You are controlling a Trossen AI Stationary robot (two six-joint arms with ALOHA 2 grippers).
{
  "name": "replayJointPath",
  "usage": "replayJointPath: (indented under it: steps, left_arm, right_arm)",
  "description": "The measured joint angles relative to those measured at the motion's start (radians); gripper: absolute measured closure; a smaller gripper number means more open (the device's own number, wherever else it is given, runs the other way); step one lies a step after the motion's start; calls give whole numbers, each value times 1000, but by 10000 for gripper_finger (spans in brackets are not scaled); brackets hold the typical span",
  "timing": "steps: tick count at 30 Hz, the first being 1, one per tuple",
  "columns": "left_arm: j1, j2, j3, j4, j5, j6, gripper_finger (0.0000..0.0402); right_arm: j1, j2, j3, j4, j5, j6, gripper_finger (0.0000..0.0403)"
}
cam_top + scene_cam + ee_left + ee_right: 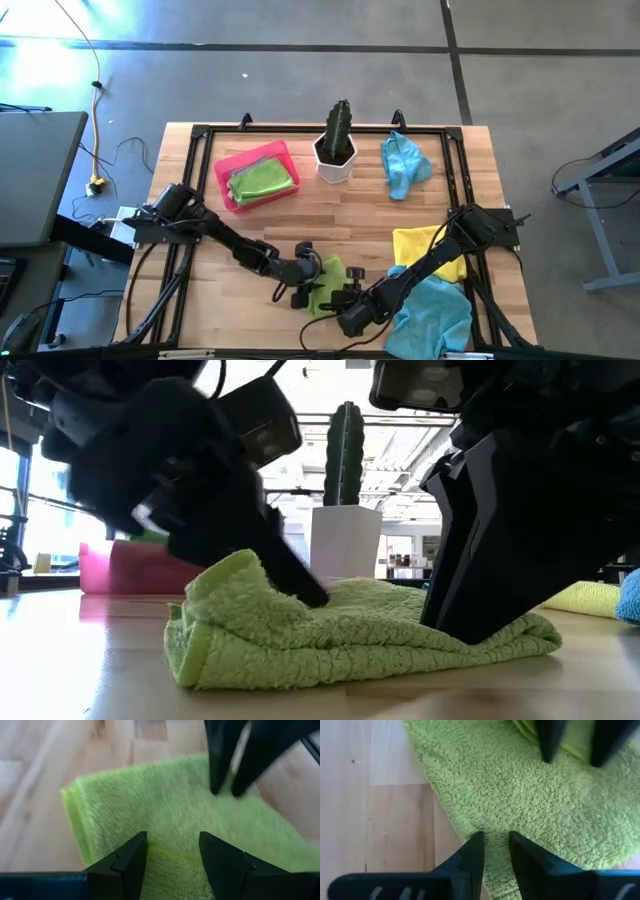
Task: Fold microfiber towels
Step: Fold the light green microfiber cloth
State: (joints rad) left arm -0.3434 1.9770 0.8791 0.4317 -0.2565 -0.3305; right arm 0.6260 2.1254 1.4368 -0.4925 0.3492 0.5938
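Your lime green towel (327, 284) lies near the front edge of the wooden table (350, 205), between the two grippers, and the low view shows it folded, with a doubled edge at its near side. From above, both arms cover most of it, so you cannot judge its outline there; the wrist views give the pile and edges far better. The left gripper (172, 851) sits over the towel with its fingers spread apart, nothing between them, tips at the cloth surface. The right gripper (496, 845) has its fingers closer together, a narrow gap showing, tips down at the towel's edge; whether a fold of cloth is pinched between them you cannot tell. Each wrist view also catches the opposite gripper's fingers pressing into the towel. The high view shows the rest: a green towel (262, 179) in the pink tray (224, 183), a potted cactus (337, 140), a light blue towel (404, 165) at the back, and a yellow towel (420, 245) and another blue towel (437, 310) partly hidden under the right arm.
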Motion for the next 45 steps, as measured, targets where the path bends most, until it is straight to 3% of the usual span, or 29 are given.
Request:
replayJointPath:
  steps: [9, 25, 30, 37, 45]
  left_arm:
    - [-64, -40, 2, -64, 31, -25, 229]
    - [-145, -185, 0, -471, -59, -199, 229]
    - [-160, -226, 0, -445, -80, -220, 229]
    - [-152, -207, 2, -198, -145, -63, 229]
    - [-102, -111, 0, -219, -139, -58, 229]
  right_arm:
    - [-15, 0, 0, 0, -1, 8, 316]
    - [-20, 1, 0, 4, -10, 8, 316]
    - [-20, 1, 0, 4, -11, 8, 316]
    - [-30, 1, 0, 8, -19, 8, 316]
    - [-31, 1, 0, 12, -19, 8, 316]
